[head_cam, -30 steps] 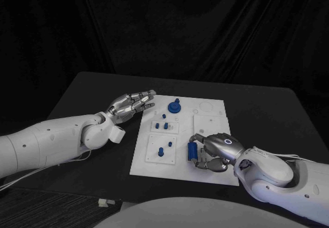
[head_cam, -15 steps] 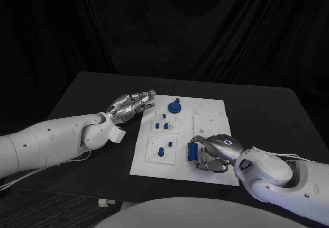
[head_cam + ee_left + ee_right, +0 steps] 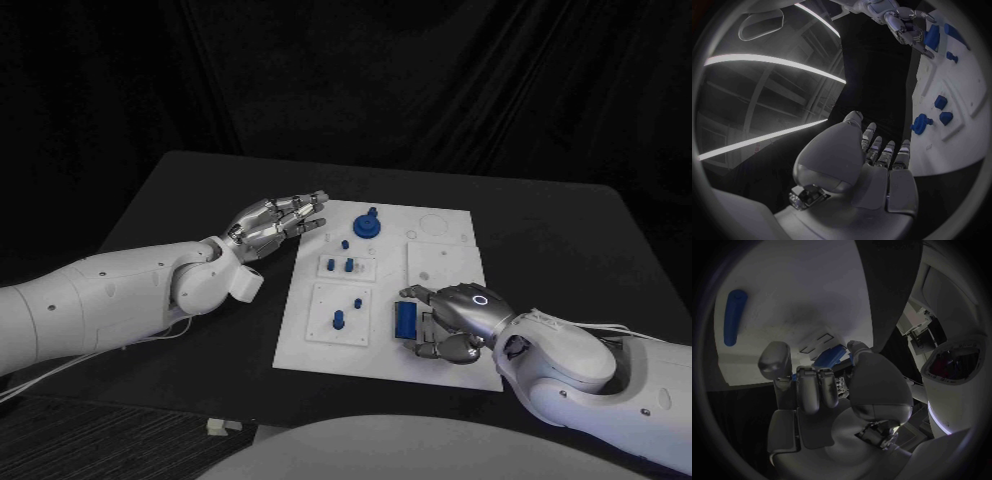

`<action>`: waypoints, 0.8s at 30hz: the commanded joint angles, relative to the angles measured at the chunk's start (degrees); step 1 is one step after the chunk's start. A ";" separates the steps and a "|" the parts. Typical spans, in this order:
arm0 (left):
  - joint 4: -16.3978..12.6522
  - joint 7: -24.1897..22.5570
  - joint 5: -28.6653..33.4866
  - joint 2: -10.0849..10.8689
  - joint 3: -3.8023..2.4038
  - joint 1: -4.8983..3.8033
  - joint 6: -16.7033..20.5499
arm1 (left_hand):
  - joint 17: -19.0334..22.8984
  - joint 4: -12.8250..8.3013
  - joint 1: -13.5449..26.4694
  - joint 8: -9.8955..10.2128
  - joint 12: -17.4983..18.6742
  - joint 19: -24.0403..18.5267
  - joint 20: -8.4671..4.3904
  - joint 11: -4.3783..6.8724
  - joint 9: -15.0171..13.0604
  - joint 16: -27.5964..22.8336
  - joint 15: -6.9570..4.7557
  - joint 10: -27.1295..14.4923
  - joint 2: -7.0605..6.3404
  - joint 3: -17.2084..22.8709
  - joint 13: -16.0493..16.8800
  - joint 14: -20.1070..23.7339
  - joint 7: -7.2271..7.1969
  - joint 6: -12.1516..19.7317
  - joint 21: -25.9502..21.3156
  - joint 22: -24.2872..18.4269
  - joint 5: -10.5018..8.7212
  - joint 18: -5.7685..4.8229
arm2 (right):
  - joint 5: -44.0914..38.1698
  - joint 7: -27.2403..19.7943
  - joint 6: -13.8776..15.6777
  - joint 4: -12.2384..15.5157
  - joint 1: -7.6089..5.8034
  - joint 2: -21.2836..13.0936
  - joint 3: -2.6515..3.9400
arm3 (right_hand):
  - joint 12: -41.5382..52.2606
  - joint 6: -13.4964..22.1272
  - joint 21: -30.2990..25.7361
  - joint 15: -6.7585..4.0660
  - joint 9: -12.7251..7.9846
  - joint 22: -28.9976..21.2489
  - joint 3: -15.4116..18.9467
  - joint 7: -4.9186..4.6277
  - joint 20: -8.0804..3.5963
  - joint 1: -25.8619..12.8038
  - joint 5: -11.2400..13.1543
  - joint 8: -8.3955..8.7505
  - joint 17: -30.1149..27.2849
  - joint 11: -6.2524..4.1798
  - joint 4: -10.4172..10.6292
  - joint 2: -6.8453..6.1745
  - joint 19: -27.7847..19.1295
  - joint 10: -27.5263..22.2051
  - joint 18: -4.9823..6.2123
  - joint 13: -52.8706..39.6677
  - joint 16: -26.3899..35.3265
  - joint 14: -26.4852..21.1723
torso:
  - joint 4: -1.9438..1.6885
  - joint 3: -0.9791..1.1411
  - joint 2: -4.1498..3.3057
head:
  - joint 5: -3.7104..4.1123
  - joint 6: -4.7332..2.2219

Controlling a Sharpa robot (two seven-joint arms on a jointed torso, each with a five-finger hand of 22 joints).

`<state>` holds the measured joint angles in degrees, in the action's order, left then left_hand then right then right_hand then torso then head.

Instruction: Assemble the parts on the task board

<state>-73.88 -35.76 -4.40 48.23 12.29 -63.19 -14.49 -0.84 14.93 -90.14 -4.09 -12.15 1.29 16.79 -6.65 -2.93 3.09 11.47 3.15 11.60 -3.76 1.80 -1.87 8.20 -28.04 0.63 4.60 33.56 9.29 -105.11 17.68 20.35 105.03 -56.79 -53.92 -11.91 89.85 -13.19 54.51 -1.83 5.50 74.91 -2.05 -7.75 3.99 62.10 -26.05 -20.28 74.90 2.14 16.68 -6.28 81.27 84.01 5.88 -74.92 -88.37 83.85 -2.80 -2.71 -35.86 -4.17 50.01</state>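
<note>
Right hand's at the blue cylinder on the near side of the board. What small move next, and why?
Probably close the right hand on the blue cylinder before lifting. Its fingers already stand either side of the part, which lies flat on the task board, and the left hand hovers open beside the board's far corner, clear of the work.

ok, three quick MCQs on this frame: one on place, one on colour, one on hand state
1. Where is the left hand?
A. beside the task board's far left corner
B. on the board's near edge
C. over the board's right side

2. What colour is the round part at the board's far end?
A. red
B. blue
C. green

3. What is the right hand doing?
A. open above the table
B. resting on bare table
C. held loosely around a blue cylinder

Answers: 1 A, head view shows it off that corner. 2 B, plainly blue. 3 C, fingers stand loosely either side of it.
</note>
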 commanded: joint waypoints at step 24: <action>0.06 -0.27 0.29 -0.19 -0.05 0.15 -0.84 | -0.10 0.00 -0.45 -0.25 -0.13 0.24 0.03 -0.50 -0.07 0.27 0.36 -0.13 0.37 0.46 0.05 -0.06 0.30 -0.14 0.32 -0.02 0.41 -0.26 | -0.30 -1.35 6.20 0.30 0.20 -0.51 -0.01 | 0.15 -9.96 -1.93 -1.58 5.35 6.66 2.93 1.70 -1.21 10.10 -5.44 -20.70 11.50 -1.78 -0.51 1.52 0.05 5.99 0.44 -15.08 0.74 5.27 | 0.02 0.00 -0.01 | -0.05 -0.01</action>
<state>-73.75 -35.50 -4.40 48.17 12.29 -63.13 -14.60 -0.85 14.93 -90.36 -4.09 -12.15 1.28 16.79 -6.85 -2.93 3.09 11.47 2.94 11.83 -3.77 1.80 -1.87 8.20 -28.04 0.63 4.58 33.79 9.30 -105.13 17.07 24.61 105.17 -56.77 -54.43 -11.88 89.86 -22.98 52.80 -3.02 9.59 74.95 0.67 -6.12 3.16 72.37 -31.48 -40.38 74.90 0.78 15.99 -5.28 81.27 83.91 5.84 -74.91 -87.86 84.08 -2.79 -2.70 -35.88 -4.17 50.00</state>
